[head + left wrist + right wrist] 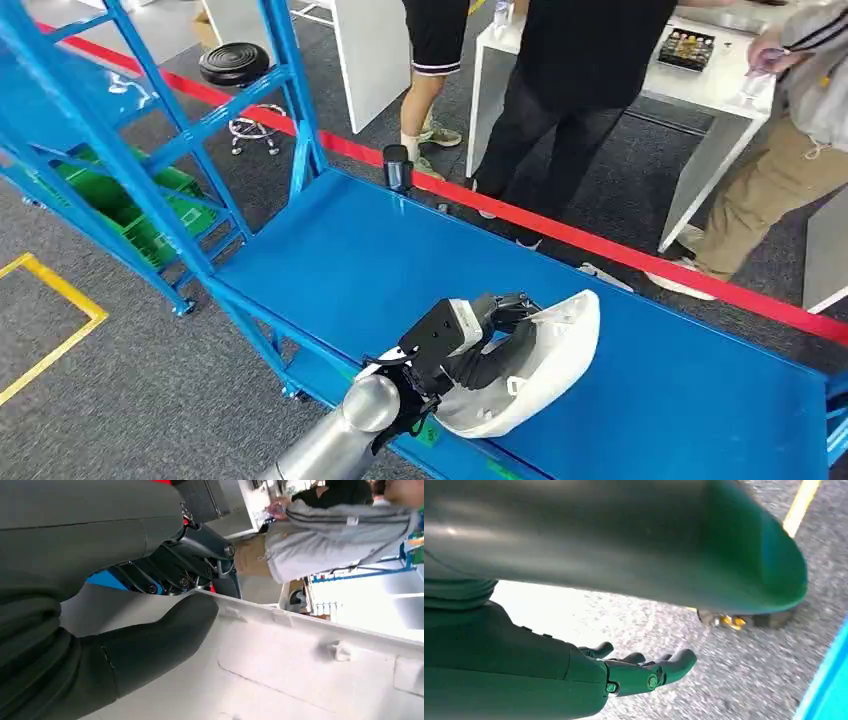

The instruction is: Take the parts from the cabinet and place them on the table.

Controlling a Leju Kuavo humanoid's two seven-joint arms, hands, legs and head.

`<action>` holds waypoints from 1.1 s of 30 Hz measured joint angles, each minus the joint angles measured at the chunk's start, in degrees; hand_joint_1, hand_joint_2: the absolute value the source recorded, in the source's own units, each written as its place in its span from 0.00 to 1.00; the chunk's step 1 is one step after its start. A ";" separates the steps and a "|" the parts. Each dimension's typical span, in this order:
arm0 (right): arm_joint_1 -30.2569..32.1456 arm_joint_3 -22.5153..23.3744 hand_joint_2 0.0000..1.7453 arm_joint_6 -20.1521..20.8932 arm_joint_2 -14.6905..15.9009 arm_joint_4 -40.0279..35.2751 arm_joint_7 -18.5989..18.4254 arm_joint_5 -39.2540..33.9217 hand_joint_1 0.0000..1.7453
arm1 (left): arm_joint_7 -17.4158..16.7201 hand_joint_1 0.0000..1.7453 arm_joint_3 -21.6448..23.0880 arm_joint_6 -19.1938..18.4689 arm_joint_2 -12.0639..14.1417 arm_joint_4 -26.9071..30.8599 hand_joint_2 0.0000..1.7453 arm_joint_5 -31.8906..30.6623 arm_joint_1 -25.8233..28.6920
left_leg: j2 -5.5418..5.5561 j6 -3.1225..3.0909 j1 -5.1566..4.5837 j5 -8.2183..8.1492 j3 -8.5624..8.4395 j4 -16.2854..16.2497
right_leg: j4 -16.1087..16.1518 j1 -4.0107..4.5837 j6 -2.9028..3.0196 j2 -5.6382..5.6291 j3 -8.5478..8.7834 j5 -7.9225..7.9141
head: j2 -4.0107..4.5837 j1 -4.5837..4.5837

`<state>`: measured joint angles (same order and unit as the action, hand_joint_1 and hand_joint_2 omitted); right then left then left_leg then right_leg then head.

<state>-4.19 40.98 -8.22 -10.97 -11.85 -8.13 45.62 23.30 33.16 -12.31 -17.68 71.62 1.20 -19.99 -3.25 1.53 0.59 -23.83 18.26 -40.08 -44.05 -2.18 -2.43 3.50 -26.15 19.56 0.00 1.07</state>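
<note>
The left hand (478,345) is holding a white part (545,370) low in the middle of the head view, right over the blue table (380,250). The thumb (160,640) is pressing on the inside of the part (280,670), and the dark fingers (200,565) are curling round its edge from the other side — so the hand is pinching the rim. The part is looking like it is still clear of the table at its lower side, but I cannot tell for sure.

This is looking like the carrying step, before the putting-down of this part. Next the hand is going to need to let the part rest flat, then spread the fingers and pull away without dragging it.

The right hand (634,672) is hanging over the grey floor (734,680), fingers a little curled and holding nothing.

People are standing past the red tape (560,232), at the top of the frame.
</note>
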 joint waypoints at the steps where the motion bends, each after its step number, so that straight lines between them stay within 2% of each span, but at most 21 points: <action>1: -0.14 0.02 0.00 -0.02 0.02 0.00 0.00 0.04 0.00 | -0.07 1.00 0.00 0.15 0.00 -0.02 1.00 -0.20 -0.02 | -0.29 0.34 0.08 -0.50 0.67 -1.05 | -1.18 0.01 0.74 -0.78 -0.87 0.46 | 0.00 0.18; 4: 0.05 0.02 0.00 -0.02 0.11 0.00 -0.09 0.11 0.00 | -0.44 1.00 -0.02 0.59 -0.02 -0.35 1.00 -0.28 -0.05 | -1.29 1.06 0.29 -0.99 0.76 -2.27 | -2.90 -0.12 1.52 -2.25 -2.29 0.80 | 0.00 0.35; 5: 0.09 0.02 0.00 -0.02 0.11 0.00 -0.09 0.11 0.00 | -0.42 1.00 -0.02 0.59 -0.02 -0.33 1.00 -0.28 -0.06 | 0.06 1.41 0.50 -2.09 1.23 -3.16 | -2.87 -0.25 1.89 -2.63 -2.33 0.68 | 0.00 0.44; 7: 0.00 0.02 0.00 -0.02 0.11 0.00 -0.09 0.11 0.00 | -0.40 1.00 -0.02 0.59 0.04 -0.41 1.00 -0.26 -0.09 | 2.36 1.39 0.49 -7.27 4.81 -11.54 | -2.87 -0.24 2.25 -3.44 -2.61 0.47 | 0.00 0.79; 8: -0.04 0.02 0.00 -0.02 0.11 0.00 -0.09 0.11 0.00 | -0.42 1.00 -0.02 0.61 0.07 -0.61 1.00 -0.28 -0.09 | 2.78 1.39 0.48 -10.27 8.16 -18.50 | -2.89 -0.11 2.40 -3.95 -2.90 0.37 | 0.00 1.07; 10: 0.00 0.04 0.00 -0.02 0.11 0.00 -0.11 0.11 0.00 | -0.46 1.00 -0.02 0.61 0.07 -0.96 1.00 -0.28 -0.06 | 2.93 1.21 0.48 -12.11 12.14 -25.83 | -3.28 0.08 2.53 -4.94 -3.51 0.26 | 0.00 1.14; 11: 0.03 0.07 0.00 -0.02 0.11 0.00 -0.11 0.11 0.00 | -0.51 1.00 -0.02 0.61 0.07 -1.11 1.00 -0.45 -0.06 | 2.98 0.98 0.48 -10.78 11.91 -24.93 | -3.66 0.11 2.51 -5.55 -3.85 0.24 | 0.00 1.14; 13: -0.02 0.09 0.00 -0.02 0.11 0.00 -0.11 0.11 0.00 | -0.51 1.00 -0.02 0.61 0.02 -1.18 1.00 -0.90 -0.08 | 3.68 0.26 0.48 -5.02 7.81 -15.34 | -4.60 0.13 2.32 -7.11 -4.68 0.13 | 0.00 1.16; 14: -0.06 0.09 0.00 -0.02 0.11 0.00 -0.11 0.09 0.00 | -0.51 1.00 -0.02 0.61 0.02 -1.16 1.00 -1.07 -0.10 | 4.88 -0.15 0.49 -2.66 5.28 -9.97 | -4.89 0.11 2.08 -7.82 -5.04 -0.03 | 0.00 1.18; 15: -0.09 0.09 0.00 -0.02 0.07 0.00 -0.11 0.09 0.00 | -0.51 1.00 0.00 0.61 0.02 -1.16 1.00 -1.20 -0.14 | 7.69 -0.29 0.54 -3.15 4.13 -6.93 | -5.08 0.05 1.69 -8.30 -5.39 -0.28 | 0.00 1.18; 17: -0.05 0.15 0.00 -0.02 0.09 0.00 -0.11 0.13 0.00 | -0.51 1.00 0.00 0.61 0.00 -1.16 1.00 -1.20 -0.15 | 6.75 -0.45 -0.06 -2.44 5.15 -7.72 | -4.99 0.00 0.58 -9.16 -6.04 -1.01 | 0.00 1.23; 19: 0.24 0.37 0.00 0.04 0.07 0.04 -0.11 0.13 0.00 | -0.55 1.00 0.04 0.61 -0.15 -1.20 1.00 -1.22 -0.16 | 5.90 -1.44 -0.54 -1.81 5.82 -8.35 | -4.54 -0.34 -0.61 -10.07 -6.55 -1.95 | 0.00 1.27; 20: 0.31 0.52 0.00 0.04 0.07 0.11 -0.13 0.13 0.00 | -0.53 1.00 0.09 0.61 -0.20 -1.20 1.00 -1.25 -0.25 | 4.61 -2.14 0.16 -1.01 6.09 -7.91 | -4.90 -0.73 -0.66 -9.65 -6.98 -1.74 | 0.00 1.23; 22: 0.11 0.66 0.00 0.04 0.07 0.11 -0.13 0.13 0.00 | -0.57 1.00 0.13 0.61 -0.26 -1.24 1.00 -1.31 -0.29 | 3.44 -3.07 -0.19 -0.11 7.48 -8.07 | -11.10 0.02 -0.41 -5.18 -9.89 4.96 | 0.00 0.44; 24: 0.09 0.72 0.00 0.15 0.07 0.11 -0.09 0.15 0.00 | -0.60 1.00 0.11 0.61 -0.26 -1.40 1.00 -1.31 -0.28 | 1.69 -3.43 -0.74 0.57 9.10 -8.51 | -21.78 0.24 -0.58 -4.16 -13.36 11.22 | 0.00 0.20; 25: 0.09 0.79 0.00 0.15 0.07 0.11 -0.09 0.18 0.00 | -0.60 1.00 0.11 0.61 -0.26 -1.46 1.00 -1.33 -0.28 | 0.80 -3.52 -1.00 0.88 10.10 -9.04 | -25.37 0.31 -0.61 -4.10 -14.05 12.01 | 0.00 0.18; 27: 0.14 0.83 0.00 0.15 0.07 0.11 -0.09 0.33 0.00 | -0.60 1.00 0.11 0.61 -0.26 -1.51 1.00 -1.33 -0.29 | -0.72 -3.60 -1.30 1.11 12.15 -10.52 | -24.65 0.53 -0.43 -3.84 -11.52 8.93 | 0.00 0.20; 29: 0.07 0.85 0.00 0.15 0.07 0.11 -0.09 0.46 0.00 | -0.57 1.00 0.13 0.61 -0.28 -1.44 1.00 -1.33 -0.31 | -2.04 -3.56 -1.39 1.09 14.20 -12.52 | -16.60 0.95 -0.10 -2.27 -4.76 6.04 | 0.00 0.20; 30: -0.32 0.85 0.00 0.15 0.09 0.09 -0.09 0.50 0.00 | -0.57 1.00 0.13 0.59 -0.42 -1.22 1.00 -1.33 -0.33 | -2.59 -3.47 -1.49 1.04 14.84 -13.64 | -10.91 1.46 0.31 1.13 -1.16 9.00 | 0.00 0.18; 31: -0.40 0.85 0.00 0.15 0.11 0.09 -0.04 0.53 0.00 | -0.49 1.00 0.13 0.59 -0.41 -1.05 1.00 -1.33 -0.35 | -3.01 -3.18 -1.62 1.05 15.13 -14.24 | -9.58 2.23 1.47 1.36 -0.19 9.35 | 0.00 0.24; 33: -0.42 0.87 0.00 0.18 0.11 0.11 -0.09 0.57 0.00 | -0.46 1.00 0.22 0.53 -0.44 -1.00 1.00 -1.36 -0.57 | -4.24 -2.57 -1.53 1.50 14.98 -14.26 | -9.91 2.30 2.52 0.19 -1.14 9.09 | 0.00 0.07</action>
<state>-4.61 41.86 -8.04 -10.86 -11.74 -8.22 46.18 22.84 33.38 -11.78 -18.12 70.62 -0.15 -20.56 -7.49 -1.04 -0.93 -22.33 33.24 -54.35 -53.96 0.12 0.08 3.69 -27.30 28.65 0.00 1.14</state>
